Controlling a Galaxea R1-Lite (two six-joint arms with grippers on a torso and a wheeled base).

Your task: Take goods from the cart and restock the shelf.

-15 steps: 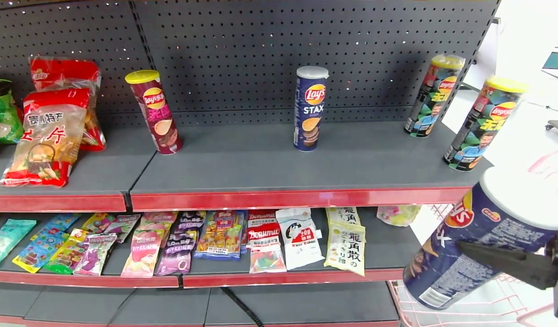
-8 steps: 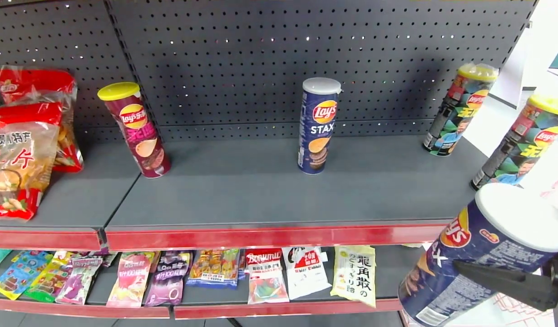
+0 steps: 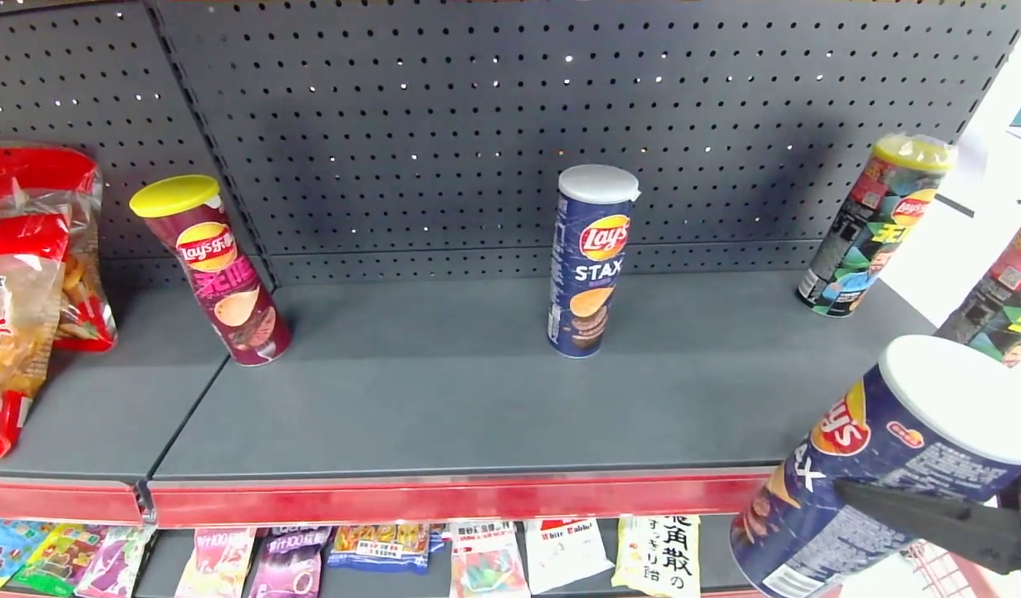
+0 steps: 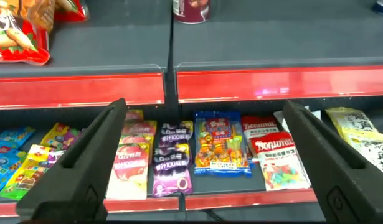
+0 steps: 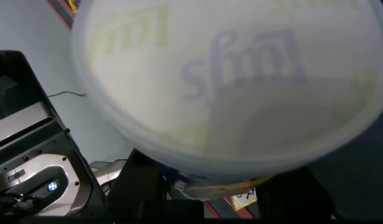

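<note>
- Grips the tilted blue can [image 3: 876, 440] in the right end effector [image 3: 884, 498], just off the front right corner of the shelf [image 3: 477, 399];
- Holds the left end effector [image 4: 203, 109] released, facing the lower-tier snack packets [image 4: 219, 143].

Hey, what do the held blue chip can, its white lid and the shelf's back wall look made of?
Dark blue cylindrical can: probably printed cardboard, slight sheen.
White round lid: seemingly translucent plastic, print showing through it.
Grey perforated back panel: likely painted metal, matte, evenly punched holes.

left pincer [image 4: 205, 104]: fingers wide apart | right pincer [image 3: 871, 490]: low right, apparently clamped on can [image 3: 917, 432]
</note>
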